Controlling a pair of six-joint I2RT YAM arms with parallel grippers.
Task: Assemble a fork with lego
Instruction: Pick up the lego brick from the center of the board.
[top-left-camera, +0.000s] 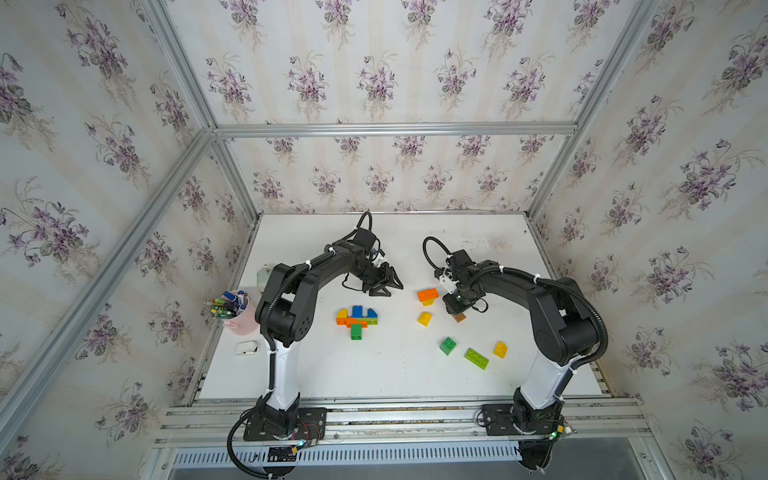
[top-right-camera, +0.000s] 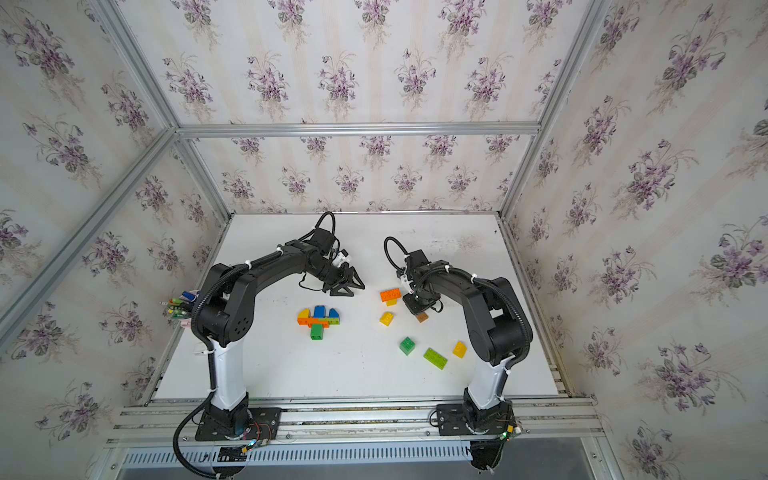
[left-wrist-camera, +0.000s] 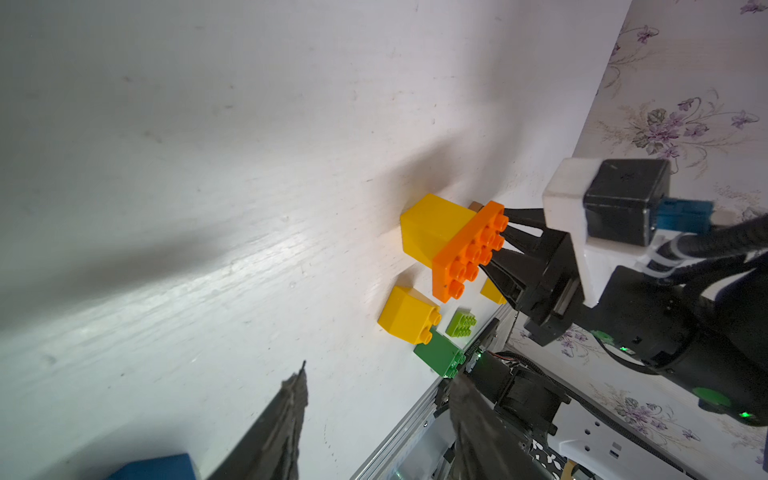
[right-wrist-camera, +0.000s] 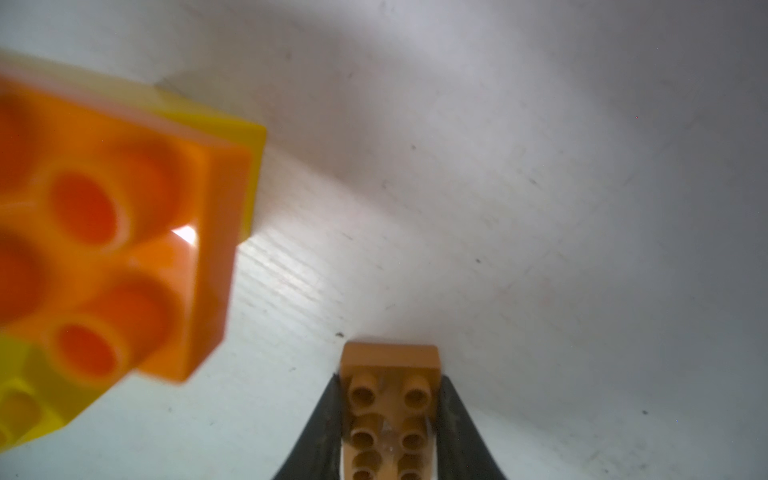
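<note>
On the white counter (top-left-camera: 374, 374) the finished fork (top-left-camera: 356, 321) lies toward the left arm, its green stem pointing at the robot. The left gripper (top-left-camera: 388, 284) hangs just behind it, jaws partly apart and empty. The right gripper (right-wrist-camera: 388, 419) is clamped on the brown brick (right-wrist-camera: 390, 399), so that piece has to travel leftward to the orange-on-yellow stack.

No readable text, label, brand, number or sign anywhere: bricks, arms, marker pens, wallpaper all without legible marking.
</note>
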